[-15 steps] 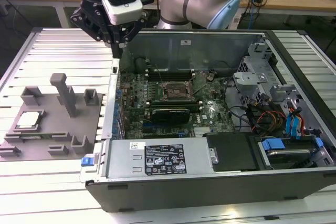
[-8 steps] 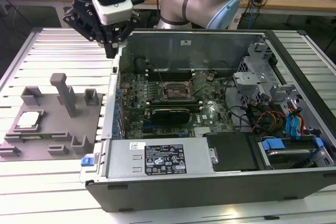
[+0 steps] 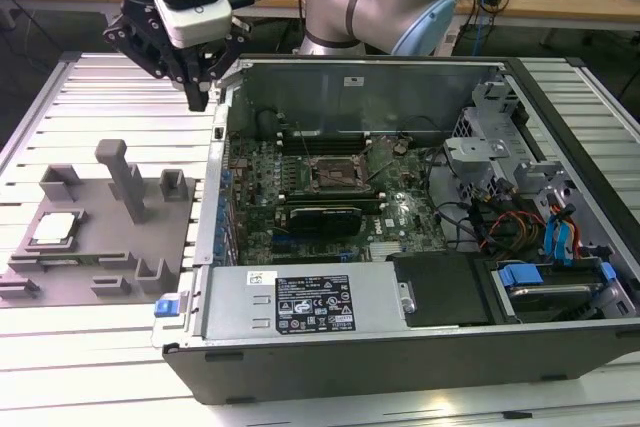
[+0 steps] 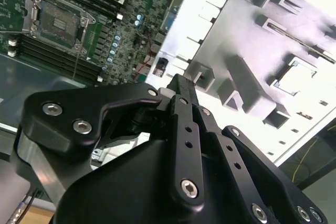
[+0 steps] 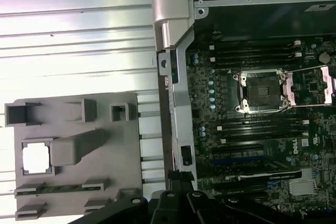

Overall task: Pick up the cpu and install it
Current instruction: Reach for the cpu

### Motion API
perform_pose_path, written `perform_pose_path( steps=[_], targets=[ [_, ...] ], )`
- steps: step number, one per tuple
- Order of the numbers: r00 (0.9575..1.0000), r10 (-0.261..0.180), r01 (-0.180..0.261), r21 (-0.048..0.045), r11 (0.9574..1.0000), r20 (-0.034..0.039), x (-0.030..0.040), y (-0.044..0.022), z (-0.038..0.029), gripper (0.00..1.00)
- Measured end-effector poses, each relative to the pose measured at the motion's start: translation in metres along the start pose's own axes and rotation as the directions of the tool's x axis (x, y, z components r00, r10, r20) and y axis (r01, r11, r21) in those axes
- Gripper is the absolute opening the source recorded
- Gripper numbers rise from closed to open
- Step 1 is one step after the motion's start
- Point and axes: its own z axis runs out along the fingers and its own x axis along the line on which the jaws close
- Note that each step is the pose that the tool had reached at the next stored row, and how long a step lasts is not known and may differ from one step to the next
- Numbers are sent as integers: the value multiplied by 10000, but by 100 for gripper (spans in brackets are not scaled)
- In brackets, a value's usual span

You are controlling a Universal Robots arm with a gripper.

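The cpu (image 3: 55, 229) is a pale square chip lying flat in a pocket of the grey fixture plate (image 3: 100, 247) at the exterior view's left. It also shows in the first wrist view (image 5: 37, 158) and the second wrist view (image 4: 296, 74). My gripper (image 3: 199, 97) hangs high over the gap between the fixture and the open computer case (image 3: 400, 347), well apart from the cpu. Its fingers (image 4: 180, 90) look pressed together with nothing between them. The bare socket (image 3: 335, 175) sits open on the motherboard, with its latch frame (image 5: 321, 85) swung aside.
A tall grey post (image 3: 125, 177) and several raised blocks stand on the fixture plate. A long memory stick (image 5: 60, 188) lies in a slot near the cpu. The case's metal wall (image 5: 176, 103) rises between fixture and motherboard. Cables and drive bays (image 3: 540, 237) fill the case's far end.
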Motion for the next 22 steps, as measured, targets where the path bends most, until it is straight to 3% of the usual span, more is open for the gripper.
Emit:
perform_pose_path(
  steps=[8,22],
  targets=[
    [10000,0,0,1,10000,6,199,-15,-5,11],
    [10000,-1,1,1,10000,10,475,-36,-13,11]
  ],
)
